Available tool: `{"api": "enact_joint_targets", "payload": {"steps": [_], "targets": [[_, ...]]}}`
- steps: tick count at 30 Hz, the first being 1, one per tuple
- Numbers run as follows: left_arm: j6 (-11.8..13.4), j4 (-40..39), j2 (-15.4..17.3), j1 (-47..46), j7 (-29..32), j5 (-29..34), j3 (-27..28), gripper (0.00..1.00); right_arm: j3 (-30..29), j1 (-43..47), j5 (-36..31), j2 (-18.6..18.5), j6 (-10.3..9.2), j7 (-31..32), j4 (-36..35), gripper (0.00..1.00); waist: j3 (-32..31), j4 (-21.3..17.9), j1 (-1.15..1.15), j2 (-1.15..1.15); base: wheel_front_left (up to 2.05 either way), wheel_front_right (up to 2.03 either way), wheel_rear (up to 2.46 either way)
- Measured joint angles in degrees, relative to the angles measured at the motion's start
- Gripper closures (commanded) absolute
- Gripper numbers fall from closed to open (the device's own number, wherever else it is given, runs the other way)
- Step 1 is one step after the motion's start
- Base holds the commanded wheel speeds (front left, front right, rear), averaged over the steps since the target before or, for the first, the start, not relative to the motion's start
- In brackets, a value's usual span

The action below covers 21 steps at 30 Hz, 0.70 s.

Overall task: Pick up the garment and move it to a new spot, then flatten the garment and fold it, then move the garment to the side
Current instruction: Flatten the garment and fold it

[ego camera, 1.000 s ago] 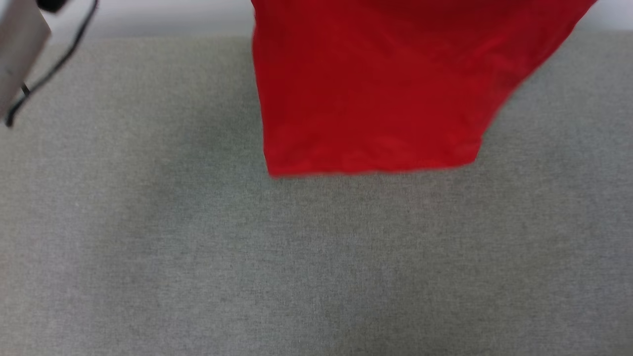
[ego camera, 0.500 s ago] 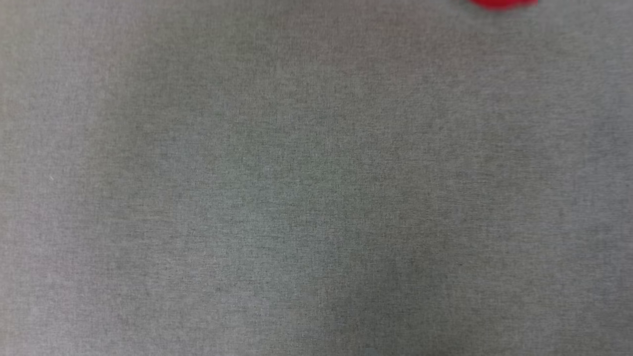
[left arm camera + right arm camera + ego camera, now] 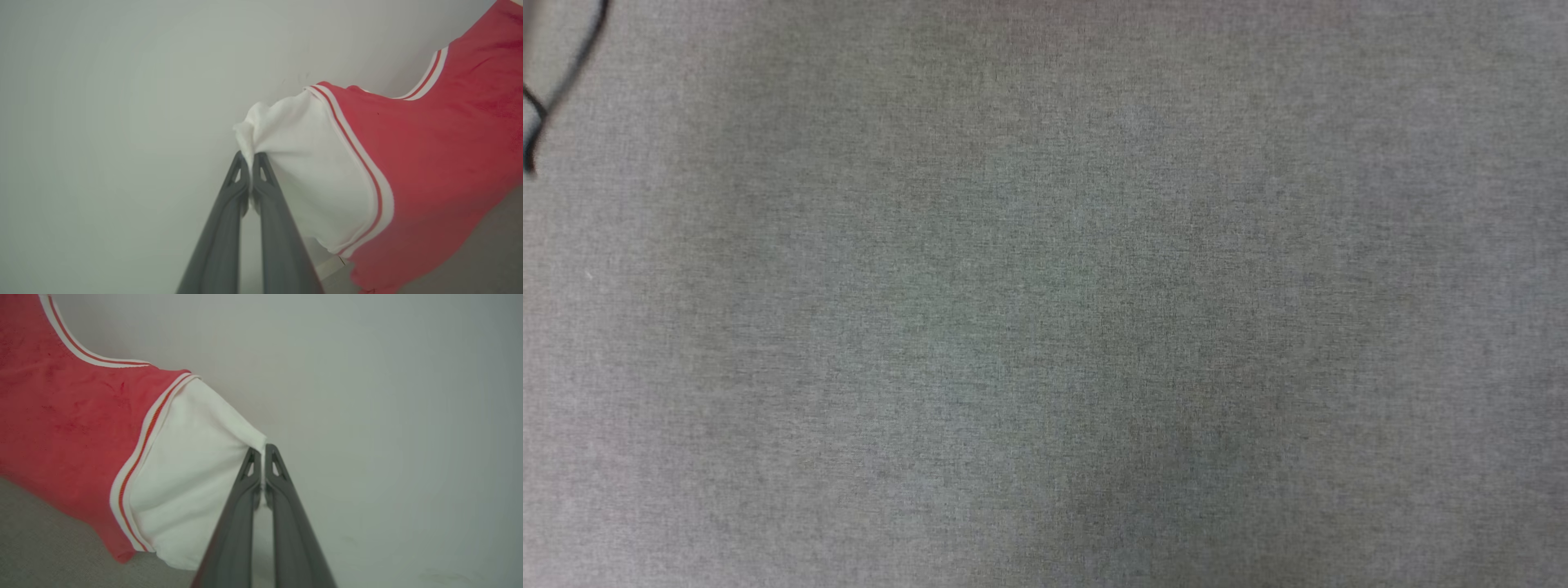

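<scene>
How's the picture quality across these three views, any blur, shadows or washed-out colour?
Head view: flat light, a broad soft shadow over the middle of the grey cloth surface. Left wrist view: hazy, the garment washed to pinkish red. Right wrist view: same haze, the pale background featureless.

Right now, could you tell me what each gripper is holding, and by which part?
Both hold the garment: the left gripper pinches the edge of one white sleeve, the right gripper the other.
</scene>
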Motion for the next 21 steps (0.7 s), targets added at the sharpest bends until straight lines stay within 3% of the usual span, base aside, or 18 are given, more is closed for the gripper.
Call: {"api": "enact_joint_targets", "payload": {"steps": [11, 21], "targets": [[-0.1, -3.7, 1.0, 24.3, -3.0, -3.8, 0.1, 1.00, 6.6, 21.9, 8.3, -2.2, 0.00, -8.0, -3.9, 1.00, -5.1, -0.2, -0.01, 0.00, 0.00, 0.00, 0.00], [5.7, -16.8, 5.0, 52.2, -3.0, -5.6, 3.0, 1.00, 7.1, 44.8, 14.1, -2.9, 0.00, -11.1, -7.4, 1.00, -13.9, -0.8, -0.01, 0.00, 0.00, 0.00, 0.00]]}}
